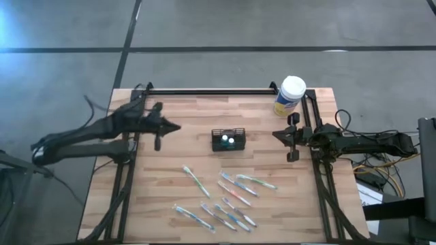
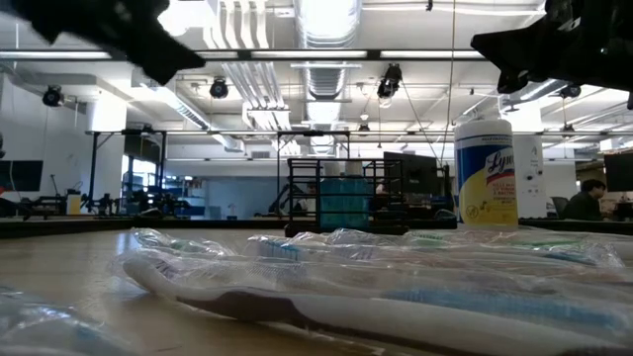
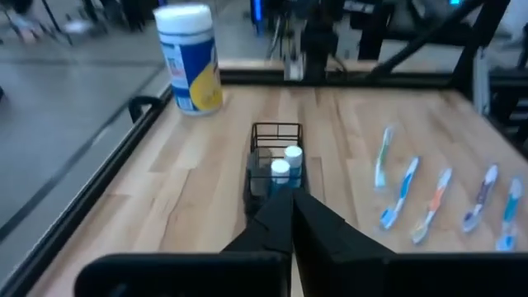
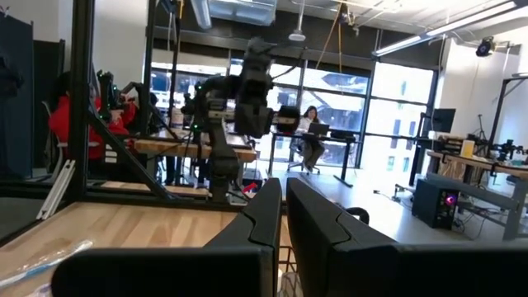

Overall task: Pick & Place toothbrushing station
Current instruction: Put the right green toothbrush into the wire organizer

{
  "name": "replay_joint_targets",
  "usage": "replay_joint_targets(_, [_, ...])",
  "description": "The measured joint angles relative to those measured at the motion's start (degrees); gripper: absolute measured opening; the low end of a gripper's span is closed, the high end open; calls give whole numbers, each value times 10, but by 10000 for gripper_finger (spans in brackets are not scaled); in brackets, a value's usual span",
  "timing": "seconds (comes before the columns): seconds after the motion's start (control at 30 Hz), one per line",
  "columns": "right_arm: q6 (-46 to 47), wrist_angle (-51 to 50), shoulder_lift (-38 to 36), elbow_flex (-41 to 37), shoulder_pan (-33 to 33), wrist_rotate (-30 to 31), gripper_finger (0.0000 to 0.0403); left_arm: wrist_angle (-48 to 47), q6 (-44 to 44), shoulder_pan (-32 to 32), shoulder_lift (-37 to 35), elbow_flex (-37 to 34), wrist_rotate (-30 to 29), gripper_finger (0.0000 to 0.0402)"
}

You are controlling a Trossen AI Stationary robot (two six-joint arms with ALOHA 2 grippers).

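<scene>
High view: your small black wire-mesh caddy (image 1: 228, 139) sits mid-table, two white-capped items inside. Left gripper (image 1: 176, 127) hangs at its 9 o'clock, apart from it, fingers pressed together, holding nothing. Right gripper (image 1: 277, 134) waits at 3 o'clock, also closed and empty. White-lidded yellow-labelled round canister (image 1: 290, 95) stands at 1 o'clock. Plastic-wrapped toothbrushes (image 1: 235, 199) lie scattered toward 6 o'clock on the wooden table (image 1: 177, 177).

Wood table (image 1: 170, 204): mesh caddy (image 1: 227, 139), canister (image 1: 290, 95), wrapped toothbrushes (image 1: 225, 197).
</scene>
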Motion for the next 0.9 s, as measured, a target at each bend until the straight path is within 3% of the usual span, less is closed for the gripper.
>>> replay_joint_targets(0.27, [23, -18, 0, 0, 0, 0, 18, 108, -84, -3, -183, -189, 0, 3])
replay_joint_targets(0.57, [35, -49, 2, 15, 2, 0, 18, 140, -78, -3, -270, -285, -1, 5])
replay_joint_targets(0.73, [64, -212, 42, 110, 7, 3, 18, 147, -66, -3, -287, -311, -3, 4])
replay_joint_targets(0.9, [139, -500, 134, 254, 12, 10, 18, 142, -68, -2, -291, -309, -3, 6])
